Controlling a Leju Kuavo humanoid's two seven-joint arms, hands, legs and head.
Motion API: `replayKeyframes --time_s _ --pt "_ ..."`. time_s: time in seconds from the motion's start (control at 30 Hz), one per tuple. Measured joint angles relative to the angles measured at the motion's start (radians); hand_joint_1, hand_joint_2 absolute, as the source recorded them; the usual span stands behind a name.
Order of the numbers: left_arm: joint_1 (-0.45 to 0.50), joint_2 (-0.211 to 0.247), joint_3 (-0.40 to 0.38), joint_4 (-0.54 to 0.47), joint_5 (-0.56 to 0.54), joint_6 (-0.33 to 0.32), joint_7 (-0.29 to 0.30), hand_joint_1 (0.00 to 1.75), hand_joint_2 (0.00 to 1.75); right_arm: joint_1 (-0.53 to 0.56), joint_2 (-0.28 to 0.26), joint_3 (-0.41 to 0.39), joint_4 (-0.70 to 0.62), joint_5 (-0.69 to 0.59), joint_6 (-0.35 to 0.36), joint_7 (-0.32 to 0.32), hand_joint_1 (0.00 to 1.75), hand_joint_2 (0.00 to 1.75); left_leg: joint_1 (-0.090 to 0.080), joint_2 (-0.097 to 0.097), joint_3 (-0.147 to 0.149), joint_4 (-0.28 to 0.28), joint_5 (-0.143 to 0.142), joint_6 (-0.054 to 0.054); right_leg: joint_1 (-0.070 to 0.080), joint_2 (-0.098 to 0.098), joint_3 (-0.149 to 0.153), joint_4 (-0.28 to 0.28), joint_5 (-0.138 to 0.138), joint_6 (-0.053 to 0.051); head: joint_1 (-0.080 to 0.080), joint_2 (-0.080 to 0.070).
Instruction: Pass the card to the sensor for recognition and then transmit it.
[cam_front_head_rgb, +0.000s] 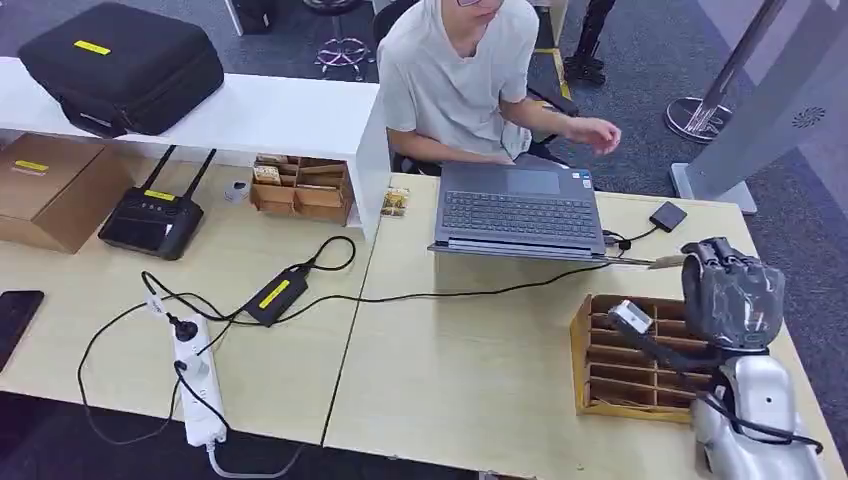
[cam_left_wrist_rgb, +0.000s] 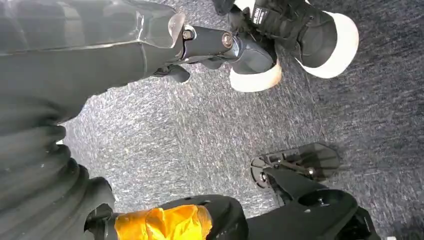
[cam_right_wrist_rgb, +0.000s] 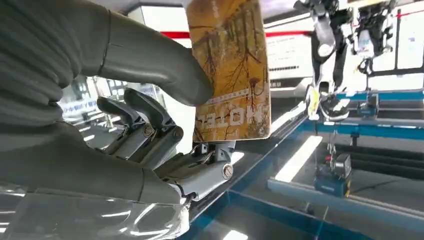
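Note:
A yellow-brown card (cam_right_wrist_rgb: 232, 70) printed with bare trees and the word HOTEL is pinched between the thumb (cam_right_wrist_rgb: 155, 65) and the darker fingers of my right hand (cam_right_wrist_rgb: 125, 120). In the head view that right hand (cam_front_head_rgb: 730, 290) hovers over the table's right end, above a wooden slotted organizer (cam_front_head_rgb: 630, 355). The card's thin edge (cam_front_head_rgb: 668, 261) pokes out toward the laptop. The sensor, a small black box (cam_front_head_rgb: 667, 215) on a cable, lies on the table just beyond the hand. My left hand (cam_left_wrist_rgb: 60, 75) hangs over grey carpet and holds nothing, with one dark finger (cam_left_wrist_rgb: 215, 42) stretched out.
A person sits behind the open laptop (cam_front_head_rgb: 520, 210), one hand (cam_front_head_rgb: 595, 133) raised near the table's far right. Cables, a power strip (cam_front_head_rgb: 195, 385) and a black adapter (cam_front_head_rgb: 275, 293) lie at the left. A small wooden box (cam_front_head_rgb: 300, 188) and another card (cam_front_head_rgb: 395, 202) sit by the white shelf.

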Motion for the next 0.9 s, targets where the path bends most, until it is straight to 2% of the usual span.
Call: replayKeyframes --time_s 0.27,0.9 --pt "-0.003 0.000 -0.007 0.000 -0.002 -0.003 0.000 0.00 1.75 -0.079 0.005 -0.009 0.058 0.011 -0.007 0.000 1.75 1.75 0.000 0.000 0.000 0.000 0.001 0.000 0.000 -0.001 0.000 0.000 0.001 -0.001 0.000 0.000" --pt "-0.004 0.000 -0.010 0.000 -0.007 -0.003 0.000 0.00 1.75 -0.100 0.006 0.000 0.089 -0.006 -0.007 0.019 1.75 1.75 0.000 -0.002 -0.001 0.000 0.001 0.000 0.000 -0.002 0.000 0.000 0.001 -0.001 0.000 0.000"
